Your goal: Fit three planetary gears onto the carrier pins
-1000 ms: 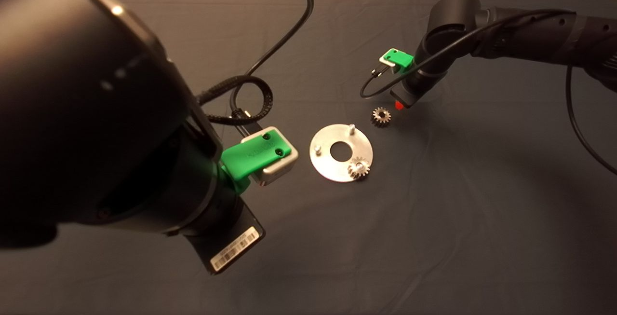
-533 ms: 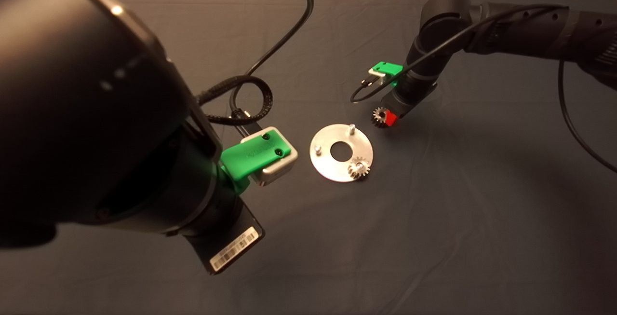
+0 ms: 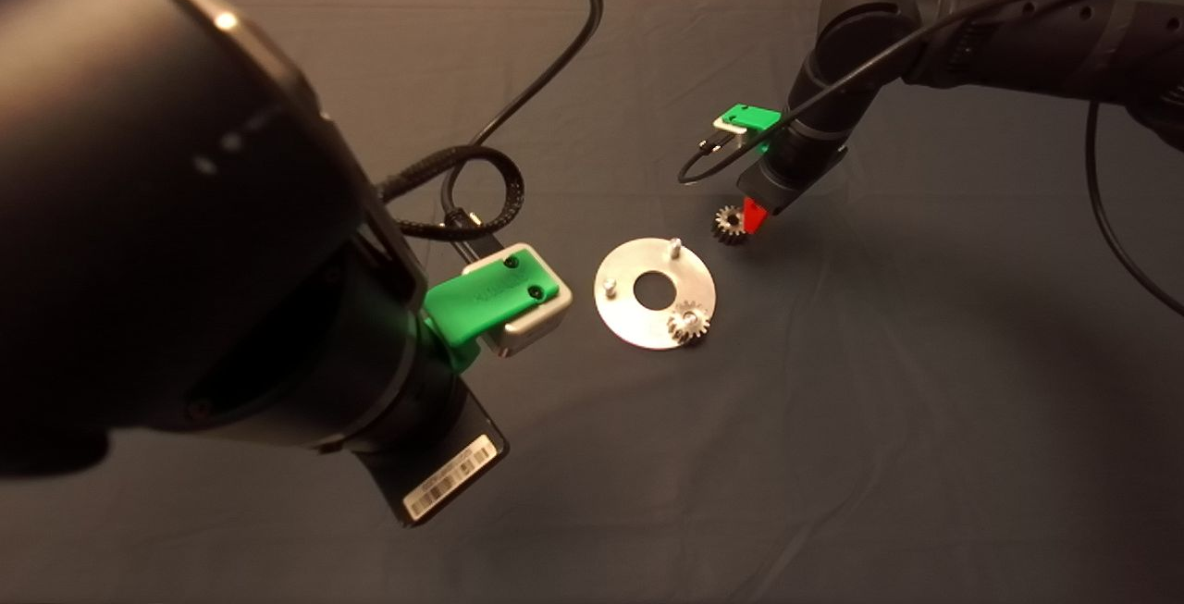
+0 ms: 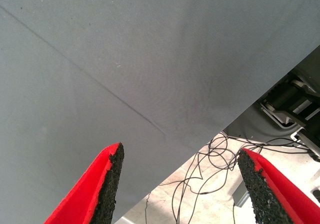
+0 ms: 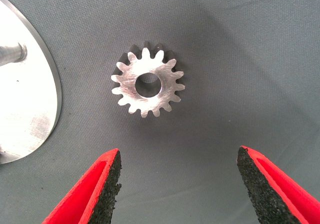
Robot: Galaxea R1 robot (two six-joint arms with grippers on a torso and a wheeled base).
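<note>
So here's where we're at. Our right gripper [image 3: 751, 215] is down low over the tabletop [image 3: 832, 400], right next to a loose planetary gear [image 3: 730, 224] that's lying flat on the dark mat just beyond the rim of the carrier disc [image 3: 655, 293]. In the right wrist view that same gear [image 5: 147, 85] sits between and a little ahead of our two red fingers [image 5: 95, 189], and we're not touching it: the jaws are spread wide with nothing between them. The edge of the disc [image 5: 27, 109] shows in that view too, with one bare pin [image 5: 12, 52] standing on it, close to the gear but apart from it.

On the disc itself, one gear [image 3: 689, 321] is already seated on the pin nearest the front edge of the tabletop. The other two carrier pins are bare: one [image 3: 676, 246] on the far side, closest to the loose gear, and one [image 3: 609, 287] on the side toward our left arm. We only see two gears in total here.

Our left gripper [image 4: 180, 184] is parked off to the left, held up above the mat near its edge. Its wrist view shows plain mat, plus some floor and tangled cables [image 4: 210, 164] past the edge. Jaws released there as well, holding nothing.
</note>
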